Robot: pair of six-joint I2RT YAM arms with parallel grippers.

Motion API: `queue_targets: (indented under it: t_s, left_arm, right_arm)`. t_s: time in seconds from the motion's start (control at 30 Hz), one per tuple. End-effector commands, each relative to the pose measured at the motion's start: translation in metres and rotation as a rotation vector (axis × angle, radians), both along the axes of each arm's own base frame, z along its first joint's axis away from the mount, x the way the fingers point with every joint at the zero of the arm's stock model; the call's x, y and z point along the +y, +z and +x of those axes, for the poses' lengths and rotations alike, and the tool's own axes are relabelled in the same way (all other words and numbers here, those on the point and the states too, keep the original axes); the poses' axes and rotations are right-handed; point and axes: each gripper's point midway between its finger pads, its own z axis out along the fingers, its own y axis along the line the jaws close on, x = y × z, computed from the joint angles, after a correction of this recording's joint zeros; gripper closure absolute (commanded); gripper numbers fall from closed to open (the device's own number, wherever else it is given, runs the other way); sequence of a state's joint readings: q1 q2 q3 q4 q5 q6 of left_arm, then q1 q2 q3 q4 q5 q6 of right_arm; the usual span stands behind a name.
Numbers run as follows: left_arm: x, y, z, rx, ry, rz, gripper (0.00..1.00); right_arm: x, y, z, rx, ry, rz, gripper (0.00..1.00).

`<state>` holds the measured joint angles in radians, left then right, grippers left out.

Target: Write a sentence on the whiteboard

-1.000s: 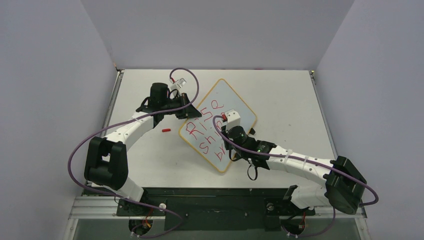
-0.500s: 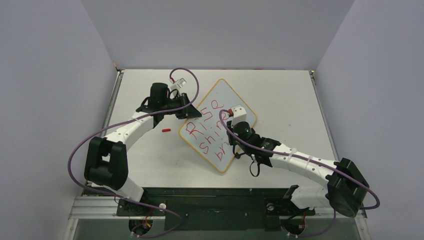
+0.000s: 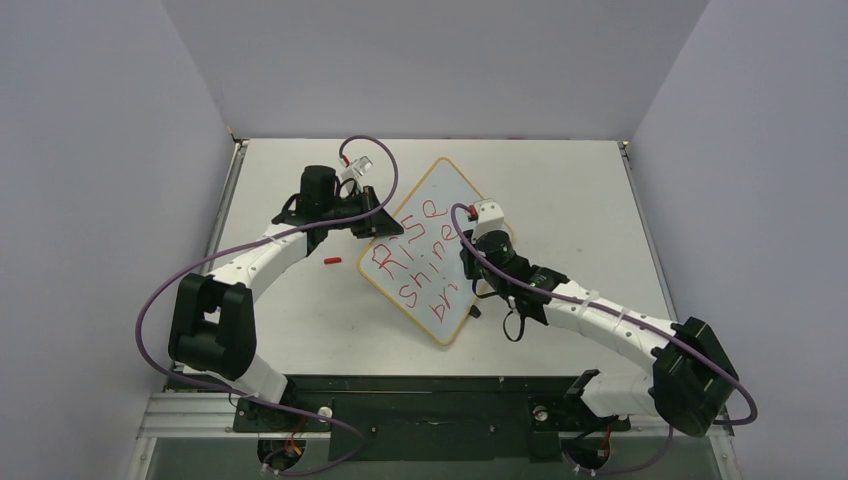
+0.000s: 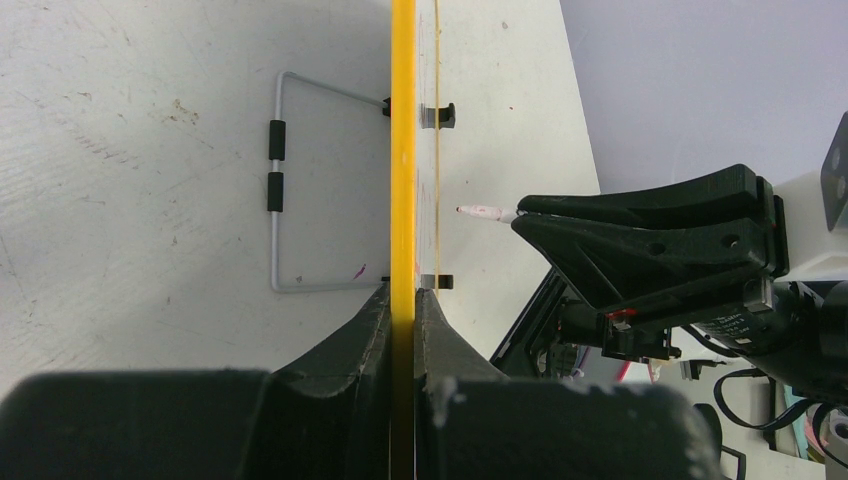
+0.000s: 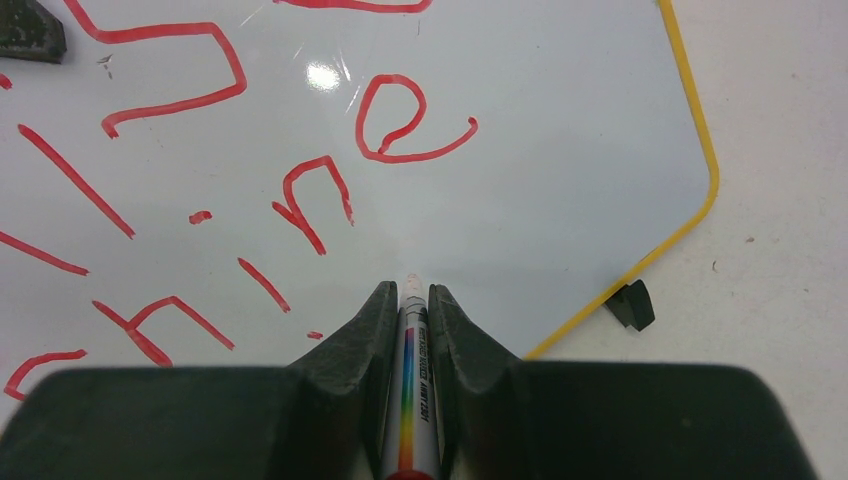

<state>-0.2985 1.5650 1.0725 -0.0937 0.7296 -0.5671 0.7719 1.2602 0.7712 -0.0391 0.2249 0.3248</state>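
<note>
On the scuffed white table [image 3: 560,180] — the whiteboard [image 3: 425,265], grey walls [image 3: 430,60] around.

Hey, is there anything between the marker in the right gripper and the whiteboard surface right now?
Nothing visible. The right gripper holds the marker with its tip aimed at bare whiteboard past the red writing, a small open gap between them. The left gripper only clamps the board's yellow edge.

The whiteboard [image 5: 560,150] looks glossy, smooth (a glare spot shows); the table [image 4: 150,100] matt, scuffed; the marker [image 5: 412,400] plastic.
</note>
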Motion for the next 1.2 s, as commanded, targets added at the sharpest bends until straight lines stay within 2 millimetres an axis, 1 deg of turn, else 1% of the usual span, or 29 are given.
queue_targets:
  t_s: [0.0, 0.17, 0.47, 0.63, 0.87, 1.17]
  left_arm:
    - [0.001, 0.025, 0.016, -0.141, 0.012, 0.013, 1.0]
    - [0.001, 0.024, 0.016, -0.138, 0.012, 0.014, 1.0]
    - [0.001, 0.024, 0.017, -0.139, 0.014, 0.017, 1.0]
    - [0.001, 0.023, 0.017, -0.139, 0.013, 0.018, 1.0]
    - [0.001, 0.024, 0.017, -0.14, 0.013, 0.018, 1.0]
    - [0.001, 0.024, 0.017, -0.139, 0.014, 0.018, 1.0]
  right_arm:
    - [0.013, 0.022, 0.011, -0.038, 0.015, 0.056, 1.0]
    - [0.019, 0.026, 0.016, -0.049, 0.022, 0.076, 1.0]
    - [0.02, 0.021, 0.019, -0.041, 0.019, 0.071, 1.0]
    - [0.018, 0.018, 0.017, -0.036, 0.017, 0.07, 1.0]
    - [0.026, 0.011, 0.012, -0.011, 0.052, 0.096, 1.0]
    - [0.028, 0.002, 0.003, 0.013, 0.074, 0.108, 1.0]
